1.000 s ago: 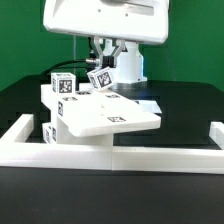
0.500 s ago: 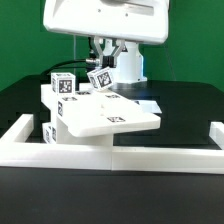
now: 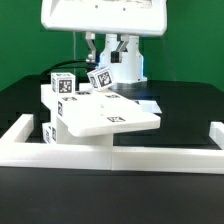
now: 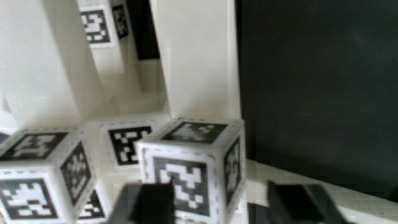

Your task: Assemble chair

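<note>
The partly built white chair stands in the middle of the exterior view: a flat seat plate (image 3: pixel 112 118) with tagged square legs at its far left (image 3: pixel 62 86) and behind it (image 3: pixel 100 78). My gripper (image 3: pixel 105 58) hangs just above the rear tagged leg, open and holding nothing. In the wrist view the gripper (image 4: pixel 222 208) straddles that leg (image 4: pixel 192 160) with its dark fingers (image 4: pixel 146 206) either side. The far finger stands apart from the leg. A second tagged block (image 4: pixel 43 172) stands beside it, and long white bars (image 4: pixel 192 55) run away behind.
A long low white border wall (image 3: pixel 150 158) runs along the front, with side arms at the exterior view's left (image 3: pixel 18 130) and right (image 3: pixel 214 134). The arm's base (image 3: pixel 128 66) stands behind the chair on the black table.
The arm and gripper have risen a little above the rear leg. The chair parts have not moved.
</note>
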`<state>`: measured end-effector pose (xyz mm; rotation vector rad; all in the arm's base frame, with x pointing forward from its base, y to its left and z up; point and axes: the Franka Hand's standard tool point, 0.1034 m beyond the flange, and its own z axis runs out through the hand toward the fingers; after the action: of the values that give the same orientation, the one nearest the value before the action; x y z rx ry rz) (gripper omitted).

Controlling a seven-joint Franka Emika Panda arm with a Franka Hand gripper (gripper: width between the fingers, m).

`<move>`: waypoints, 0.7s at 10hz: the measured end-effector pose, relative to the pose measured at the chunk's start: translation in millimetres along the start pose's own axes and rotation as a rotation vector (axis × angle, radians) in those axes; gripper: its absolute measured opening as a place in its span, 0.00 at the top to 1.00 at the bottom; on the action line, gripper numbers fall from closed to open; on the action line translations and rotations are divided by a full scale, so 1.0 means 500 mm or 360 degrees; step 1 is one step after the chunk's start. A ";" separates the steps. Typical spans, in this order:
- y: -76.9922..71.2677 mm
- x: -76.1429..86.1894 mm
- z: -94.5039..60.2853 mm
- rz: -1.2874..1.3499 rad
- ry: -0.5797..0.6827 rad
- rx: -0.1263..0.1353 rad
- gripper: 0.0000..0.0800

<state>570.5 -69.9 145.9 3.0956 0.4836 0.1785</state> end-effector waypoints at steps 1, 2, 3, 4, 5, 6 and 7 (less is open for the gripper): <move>-0.004 -0.005 0.000 0.0035 -0.0039 0.0036 0.49; -0.006 -0.012 0.001 0.0063 -0.0093 0.0083 0.28; -0.002 -0.016 0.000 0.0090 -0.0138 0.0123 0.28; 0.008 -0.014 -0.002 0.0119 -0.0171 0.0158 0.22; 0.019 -0.009 -0.002 0.0133 -0.0188 0.0166 0.19; 0.017 -0.008 0.000 0.0127 -0.0182 0.0157 0.19; 0.018 -0.009 0.001 0.0128 -0.0184 0.0158 0.19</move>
<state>569.0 -79.7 144.9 3.2005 0.3760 -0.0251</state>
